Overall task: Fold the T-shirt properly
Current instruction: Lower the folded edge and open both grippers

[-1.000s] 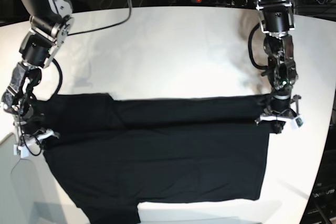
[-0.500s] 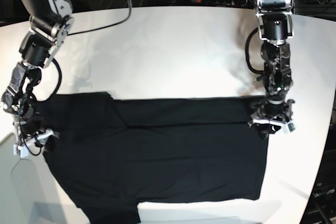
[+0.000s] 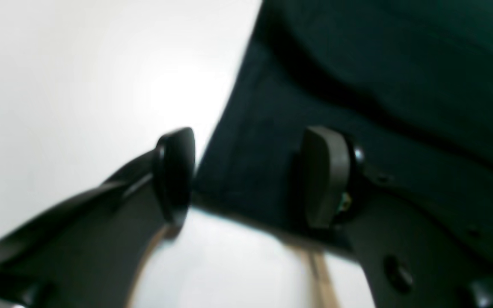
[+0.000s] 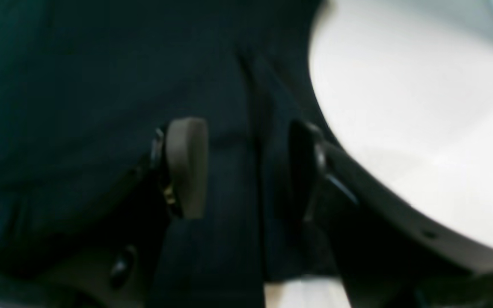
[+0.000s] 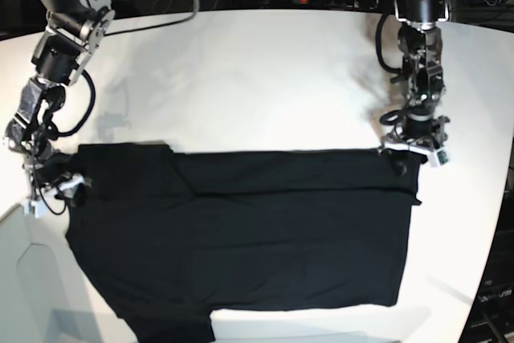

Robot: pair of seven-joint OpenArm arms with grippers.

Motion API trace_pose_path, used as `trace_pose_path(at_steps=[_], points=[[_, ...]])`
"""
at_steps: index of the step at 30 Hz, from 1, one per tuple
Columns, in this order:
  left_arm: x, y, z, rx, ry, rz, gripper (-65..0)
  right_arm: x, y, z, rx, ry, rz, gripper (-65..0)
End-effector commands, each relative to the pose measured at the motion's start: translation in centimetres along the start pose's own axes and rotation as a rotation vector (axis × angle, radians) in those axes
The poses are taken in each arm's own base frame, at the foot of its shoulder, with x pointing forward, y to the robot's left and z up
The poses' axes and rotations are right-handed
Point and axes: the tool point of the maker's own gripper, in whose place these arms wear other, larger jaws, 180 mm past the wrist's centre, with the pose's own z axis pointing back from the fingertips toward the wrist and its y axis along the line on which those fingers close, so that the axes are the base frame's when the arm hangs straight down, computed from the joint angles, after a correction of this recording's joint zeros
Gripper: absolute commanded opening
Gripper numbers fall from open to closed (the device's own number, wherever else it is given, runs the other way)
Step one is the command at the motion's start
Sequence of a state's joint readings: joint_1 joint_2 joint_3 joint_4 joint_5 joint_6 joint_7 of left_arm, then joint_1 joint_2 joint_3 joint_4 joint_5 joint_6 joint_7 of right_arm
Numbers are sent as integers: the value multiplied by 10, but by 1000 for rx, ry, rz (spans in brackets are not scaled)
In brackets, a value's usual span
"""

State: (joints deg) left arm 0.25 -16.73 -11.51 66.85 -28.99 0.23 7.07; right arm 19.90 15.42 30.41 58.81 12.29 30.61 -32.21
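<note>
**Both hands released above the folded far edge**

Nearest us, the T-shirt lies flat on the white desk, its near hem close to the desk's near edge and a sleeve running off the near left. Farther back, a band of cloth lies doubled over the shirt's far side, making a straight far edge from left to right. We judge that this strip was laid there to narrow the shirt for the next fold.

At the far left corner our right hand sits just above the sleeve. In its wrist view the pads stand apart with black cloth lying loose between them, nothing pinched. At the far right corner our left hand hangs over the shirt's corner, likewise released; its fingertips are spread, one over cloth, the other over bare desk.

Beyond the shirt the desk is bare.
</note>
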Motion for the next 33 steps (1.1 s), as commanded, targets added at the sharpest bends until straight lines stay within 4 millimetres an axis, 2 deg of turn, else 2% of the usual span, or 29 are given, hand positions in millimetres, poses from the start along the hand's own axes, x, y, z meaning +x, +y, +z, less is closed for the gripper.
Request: trace_pose_path(at_steps=[1, 5, 6, 8, 11, 14, 16, 21, 27, 31, 33], points=[[18, -4, -2, -18, -49, -12, -272, 30, -8, 6, -13, -81, 9, -337], [15, -10, -3, -25, -45, -3, -276, 27, -22, 12, -40, -71, 19, -336], [14, -9, -3, -23, -42, -3, -285, 26, -32, 17, -60, -70, 19, -335], [4, -3, -5, -8, -15, -1, -341, 27, -47, 24, -91, -78, 4, -333], [-3, 3, -13, 15, 11, 10, -472, 28, -60, 30, -116, -80, 2, -332], [-16, 11, -15, 36, 44, 22, -600, 14, -65, 33, -125, -52, 10, -332], [-19, 13, -15, 41, 52, 23, -650, 11, -67, 35, -131, -66, 12, -332], [-22, 8, -15, 35, 55, 27, -646, -2, -69, 37, -134, -67, 12, -332], [-23, 9, -15, 36, 57, 27, -646, -41, -76, 32, -136, 21, -39, -332], [-25, 10, -13, 38, 62, 25, -646, -54, -77, 32, -132, 52, -51, -338], [-26, 11, -12, 41, 64, 26, -646, -60, -78, 33, -133, 64, -52, -362]])
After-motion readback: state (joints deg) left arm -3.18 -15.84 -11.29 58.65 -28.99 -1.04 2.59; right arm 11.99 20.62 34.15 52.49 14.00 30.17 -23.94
